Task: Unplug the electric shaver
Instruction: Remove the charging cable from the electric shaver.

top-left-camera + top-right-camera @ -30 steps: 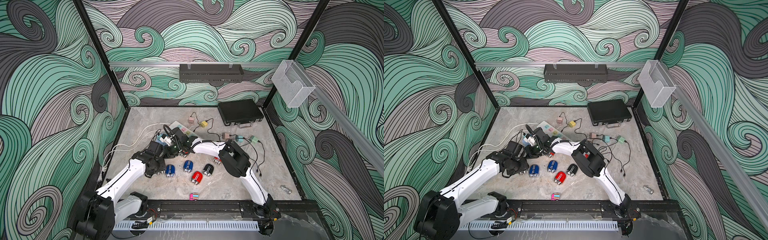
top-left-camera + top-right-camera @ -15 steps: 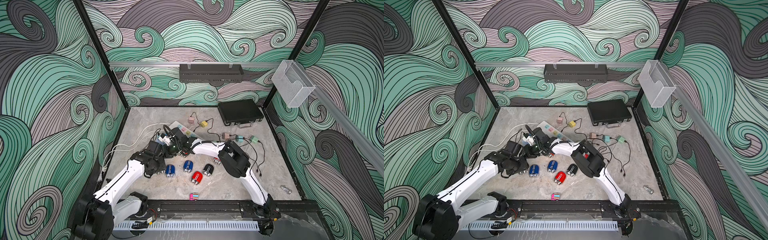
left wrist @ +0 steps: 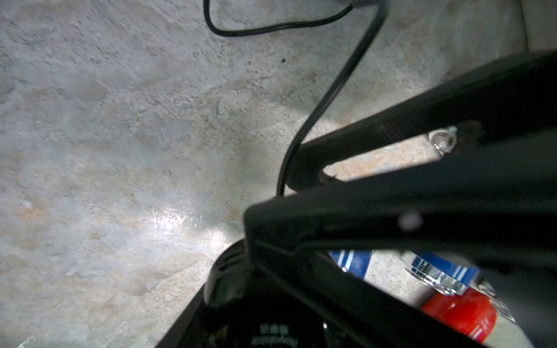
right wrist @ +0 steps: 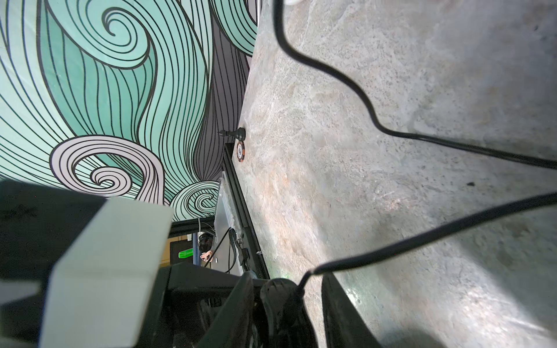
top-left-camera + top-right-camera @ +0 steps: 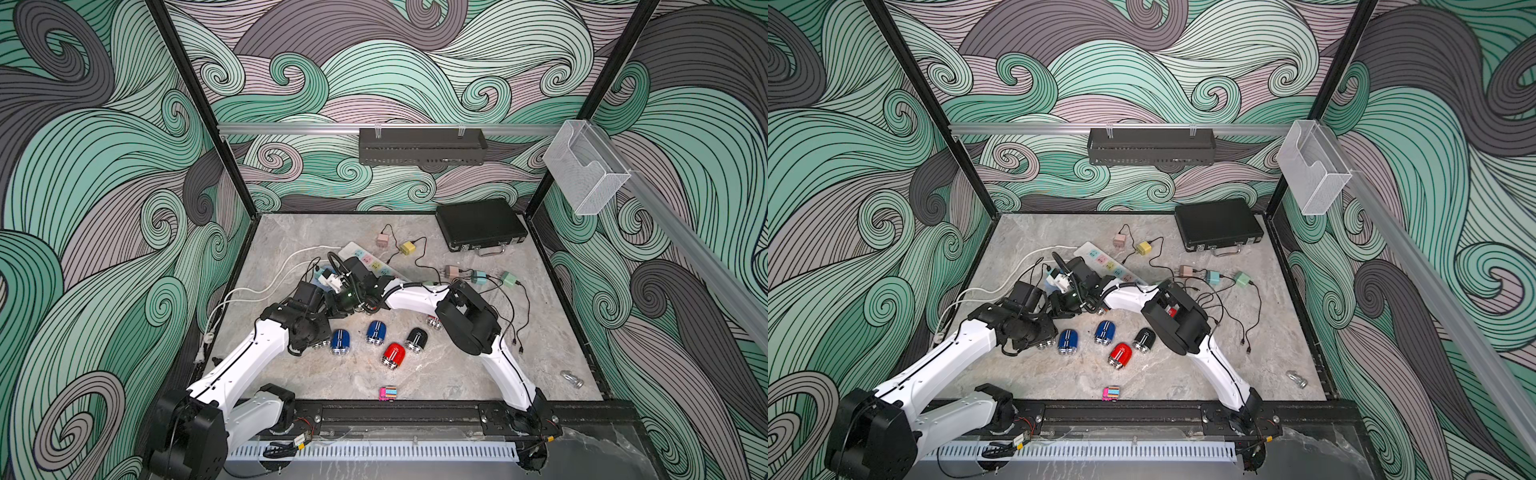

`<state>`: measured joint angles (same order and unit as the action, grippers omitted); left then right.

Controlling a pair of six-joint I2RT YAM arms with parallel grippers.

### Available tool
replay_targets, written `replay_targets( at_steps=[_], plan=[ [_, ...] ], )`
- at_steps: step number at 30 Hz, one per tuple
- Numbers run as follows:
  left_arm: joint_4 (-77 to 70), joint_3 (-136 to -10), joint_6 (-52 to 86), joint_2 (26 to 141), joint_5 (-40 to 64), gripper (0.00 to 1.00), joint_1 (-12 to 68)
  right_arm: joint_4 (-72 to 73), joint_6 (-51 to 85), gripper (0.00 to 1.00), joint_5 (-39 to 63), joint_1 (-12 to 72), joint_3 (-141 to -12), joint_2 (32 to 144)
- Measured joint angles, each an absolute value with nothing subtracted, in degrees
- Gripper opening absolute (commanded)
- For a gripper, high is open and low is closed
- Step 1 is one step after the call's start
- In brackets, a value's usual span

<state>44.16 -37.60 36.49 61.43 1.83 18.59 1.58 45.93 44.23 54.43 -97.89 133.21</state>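
The black shaver (image 3: 229, 280), as it seemed, lay between both arms, just before the strip (image 5: 365, 259). The jaws of the right gripper (image 4: 283, 280) stood around the cable (image 4: 422, 238) end; clamped or not, I could not tell, nor for the left gripper (image 5: 320, 336). It needed a firm grip first, then a straight pull with the shaver braced.

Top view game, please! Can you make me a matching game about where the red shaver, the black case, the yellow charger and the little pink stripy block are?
Things:
1. red shaver
2. black case
3. yellow charger
4. pink stripy block

Places:
A. in the far right corner of the table
B. alone, near the front edge
C. beside the pink charger, towards the back
D. right next to the black shaver

Right pairs: 1-D, 2-A, 3-C, 4-B.
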Motion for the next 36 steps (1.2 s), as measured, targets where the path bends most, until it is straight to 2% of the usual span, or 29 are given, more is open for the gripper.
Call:
replay_targets(
  at_steps=[11,15,22,36],
  plan=[
    [44.16,-37.6,36.6,60.36,1.78,0.37,18.28,3.51,47.44,0.36,45.17,54.72,-97.91,135.33],
    [44.34,-37.6,36.6,60.36,1.8,0.37,18.0,4.12,48.25,0.32,45.69,54.72,-97.95,136.09],
    [44.21,-37.6,36.58,60.34,1.78,0.37,17.67,6.31,49.84,0.17,46.81,54.76,-98.02,136.09],
    [44.14,-37.6,36.56,60.58,1.74,0.37,17.21,7.25,50.41,0.11,47.99,54.74,-98.87,136.49]
  ],
)
